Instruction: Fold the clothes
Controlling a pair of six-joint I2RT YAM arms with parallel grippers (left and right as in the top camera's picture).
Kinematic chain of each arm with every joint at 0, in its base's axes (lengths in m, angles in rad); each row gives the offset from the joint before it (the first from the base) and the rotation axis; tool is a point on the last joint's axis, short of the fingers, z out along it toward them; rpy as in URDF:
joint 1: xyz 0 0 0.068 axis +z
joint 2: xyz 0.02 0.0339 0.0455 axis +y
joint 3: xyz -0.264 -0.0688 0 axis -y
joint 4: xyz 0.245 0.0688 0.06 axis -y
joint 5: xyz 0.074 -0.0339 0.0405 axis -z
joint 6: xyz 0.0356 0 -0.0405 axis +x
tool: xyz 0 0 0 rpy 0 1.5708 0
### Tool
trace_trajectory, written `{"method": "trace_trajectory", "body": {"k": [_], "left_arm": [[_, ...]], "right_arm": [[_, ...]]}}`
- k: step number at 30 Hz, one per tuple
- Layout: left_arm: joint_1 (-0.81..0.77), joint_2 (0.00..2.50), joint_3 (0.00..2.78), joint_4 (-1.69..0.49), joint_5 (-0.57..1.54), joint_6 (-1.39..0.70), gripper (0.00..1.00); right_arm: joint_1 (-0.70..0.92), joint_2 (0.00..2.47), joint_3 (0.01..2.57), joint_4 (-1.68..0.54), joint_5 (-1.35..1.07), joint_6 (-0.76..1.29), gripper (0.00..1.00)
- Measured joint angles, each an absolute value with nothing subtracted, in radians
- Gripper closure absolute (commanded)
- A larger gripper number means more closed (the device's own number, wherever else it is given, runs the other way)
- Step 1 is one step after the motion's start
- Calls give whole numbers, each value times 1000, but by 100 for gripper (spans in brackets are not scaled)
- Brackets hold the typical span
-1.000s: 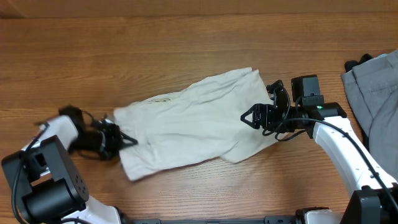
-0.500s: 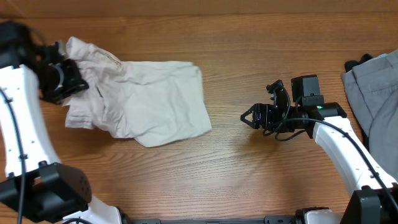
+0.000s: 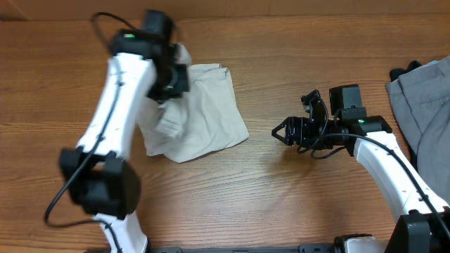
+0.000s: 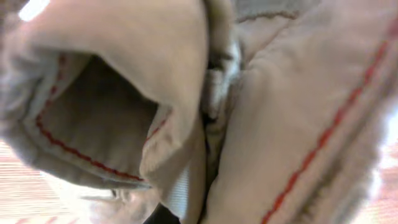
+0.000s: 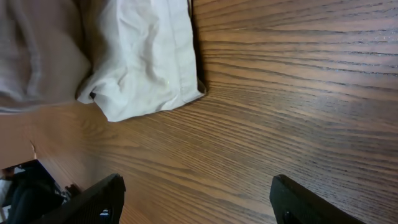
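On the table (image 3: 295, 204), cream shorts (image 3: 211, 116) judged mid-fold
Bunched and partly doubled at the far left, the cloth is pinched by the left gripper (image 3: 171, 76), while the right gripper (image 3: 283, 131) is held spread over bare wood, well apart. Next, the lifted edge would need to be laid flat and released
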State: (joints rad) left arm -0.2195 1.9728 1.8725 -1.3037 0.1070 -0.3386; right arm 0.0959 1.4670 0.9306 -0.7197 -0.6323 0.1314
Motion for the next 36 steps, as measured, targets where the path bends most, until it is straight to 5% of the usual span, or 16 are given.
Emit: {"method": "trace_trajectory", "body": {"k": [5,7,11,18,20,26,27,28,29,33,36], "left_arm": [[-292,2096,1872,-1279,93,-432,95],[-305,2133,1872,-1266,96,-473,69],[-307,2155,1872,-1213,163,-542,51],[-278,2155,1904,-1270,258,-528,36],[-240,2153,1953,-1335,270,-509,35],[-69,2057,2067,-1470,257,-412,39],[-43,2032,2072,-1481,245,-406,52],[-22,2009,2076,-1490,237,-397,81],[-5,1991,2082,-1497,230,-386,96],[30,1958,2090,-1523,213,-336,96],[38,1958,2075,-1531,206,-297,96]], "right_arm": [[96,1467,931,-723,-632,131,21],[96,1467,931,-725,-632,131,21],[96,1467,931,-726,-632,131,21],[98,1467,931,-731,-632,115,14],[101,1467,931,-732,-632,104,21],[153,1467,931,-660,-633,93,37],[173,1467,931,-636,-633,97,40],[201,1467,931,-601,-632,103,47],[230,1467,931,-561,-633,104,54],[360,1470,931,-362,-643,158,71],[430,1499,936,-166,-651,222,73]]}}
